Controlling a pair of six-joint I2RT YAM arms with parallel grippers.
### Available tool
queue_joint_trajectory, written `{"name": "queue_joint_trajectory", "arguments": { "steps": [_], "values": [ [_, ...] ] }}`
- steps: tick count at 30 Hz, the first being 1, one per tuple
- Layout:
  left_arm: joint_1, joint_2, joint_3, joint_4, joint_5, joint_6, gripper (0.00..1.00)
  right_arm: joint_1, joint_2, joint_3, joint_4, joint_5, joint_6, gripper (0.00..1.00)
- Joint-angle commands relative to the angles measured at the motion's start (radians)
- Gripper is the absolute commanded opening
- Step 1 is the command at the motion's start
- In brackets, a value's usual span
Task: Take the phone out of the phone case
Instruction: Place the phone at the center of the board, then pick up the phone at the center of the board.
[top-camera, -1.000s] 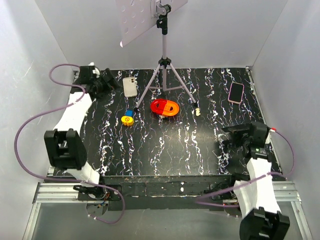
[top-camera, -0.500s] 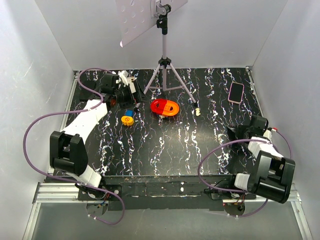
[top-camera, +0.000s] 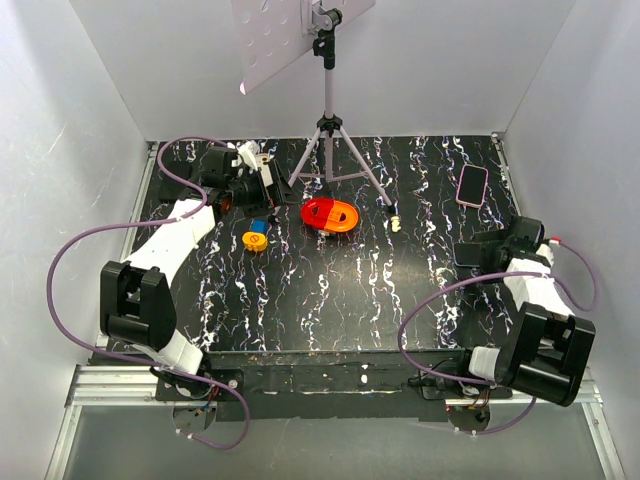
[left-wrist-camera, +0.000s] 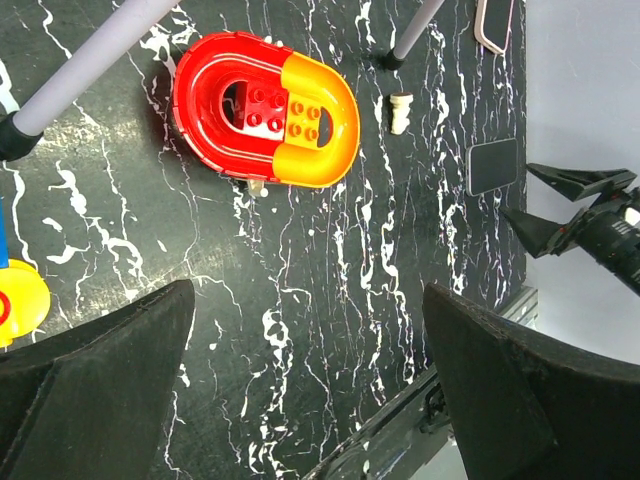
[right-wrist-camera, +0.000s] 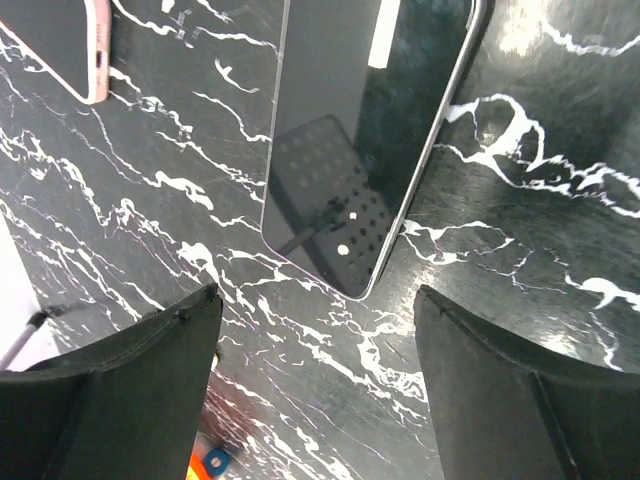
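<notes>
A bare dark phone (right-wrist-camera: 370, 130) with a silver rim lies flat on the black marbled table (top-camera: 330, 290), at the right side (top-camera: 468, 251). My right gripper (right-wrist-camera: 315, 295) stands open just short of its near end, holding nothing, low over the table (top-camera: 487, 256). The pink phone case (top-camera: 472, 185) lies further back near the right wall, and its corner shows in the right wrist view (right-wrist-camera: 70, 45). A phone is inside it. My left gripper (left-wrist-camera: 308, 300) is open and empty above the back left (top-camera: 266, 188).
A tripod (top-camera: 327, 150) carrying a white perforated board stands at the back middle. In front of it lie a red and yellow dish (top-camera: 331, 215) holding bricks, a small white peg (top-camera: 396, 222), a yellow round piece (top-camera: 255, 241) and a blue piece (top-camera: 259, 226).
My right gripper has gone from shut to open and its arm has shifted back along the right edge. The left arm swung right from the back left corner, then held still.
</notes>
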Motion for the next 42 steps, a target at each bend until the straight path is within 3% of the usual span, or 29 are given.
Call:
{"name": "queue_joint_trajectory", "arguments": {
  "steps": [1,7,19,22,29,42],
  "values": [
    [-0.003,-0.019,0.001,0.024,0.043,0.01,0.98,-0.003,-0.053,0.103,-0.165,0.103,-0.212,0.84],
    [-0.003,-0.057,-0.015,0.053,0.069,0.001,0.98,0.005,0.169,0.36,-0.056,-0.046,-0.549,0.86],
    [-0.021,-0.057,-0.048,0.151,0.21,-0.044,0.98,0.071,0.902,1.342,-0.571,0.023,-0.823,0.89],
    [-0.041,-0.057,-0.057,0.167,0.222,-0.056,0.98,0.074,1.036,1.519,-0.645,-0.003,-0.859,0.89],
    [-0.05,-0.042,-0.064,0.194,0.262,-0.082,0.98,0.104,1.162,1.666,-0.694,0.043,-0.942,0.89],
    [-0.047,-0.041,-0.083,0.247,0.308,-0.12,0.98,0.141,1.197,1.648,-0.636,-0.055,-1.042,0.91]
  ]
}}
